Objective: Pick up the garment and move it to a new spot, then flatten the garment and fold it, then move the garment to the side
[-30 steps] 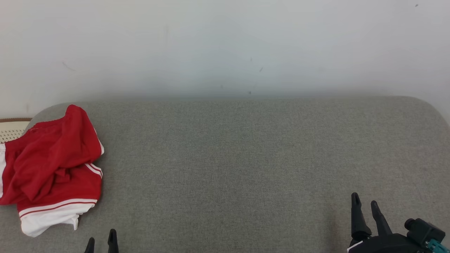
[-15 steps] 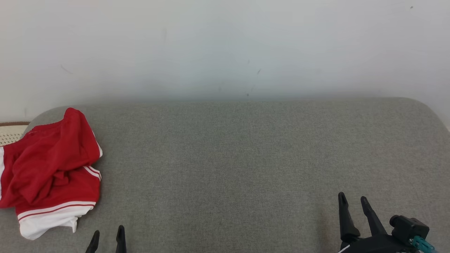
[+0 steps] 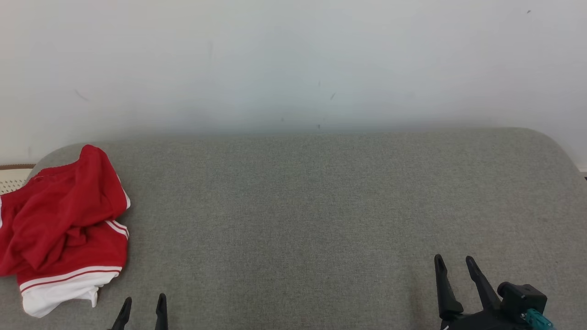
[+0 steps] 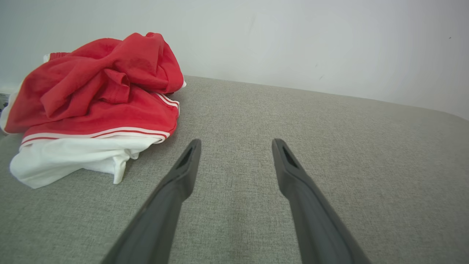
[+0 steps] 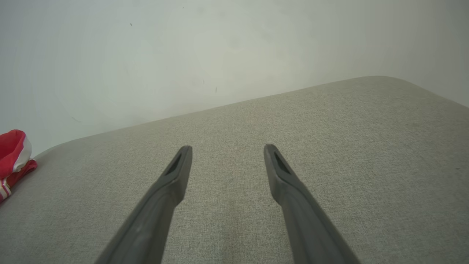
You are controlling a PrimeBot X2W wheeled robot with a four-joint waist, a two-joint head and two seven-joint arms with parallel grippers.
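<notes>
The garment is a crumpled red piece with white trim and stripes, bunched at the far left of the grey cushion. In the left wrist view the garment lies ahead and to the left of my fingers. My left gripper pokes up at the bottom left, open and empty, just right of the garment's white hem. My left gripper touches nothing. My right gripper stands open and empty at the lower right. In the right wrist view my right gripper hovers over bare cushion, with the garment at the left edge.
A pale wall rises right behind the cushion. A cream woven thing with a brown rim peeks out beyond the cushion's left end. The cushion's far corners are rounded.
The whole head view has shifted, so the camera moved. Both grippers stay open; the left one shows a little more and the right one sits slightly further left. The garment lies as before.
</notes>
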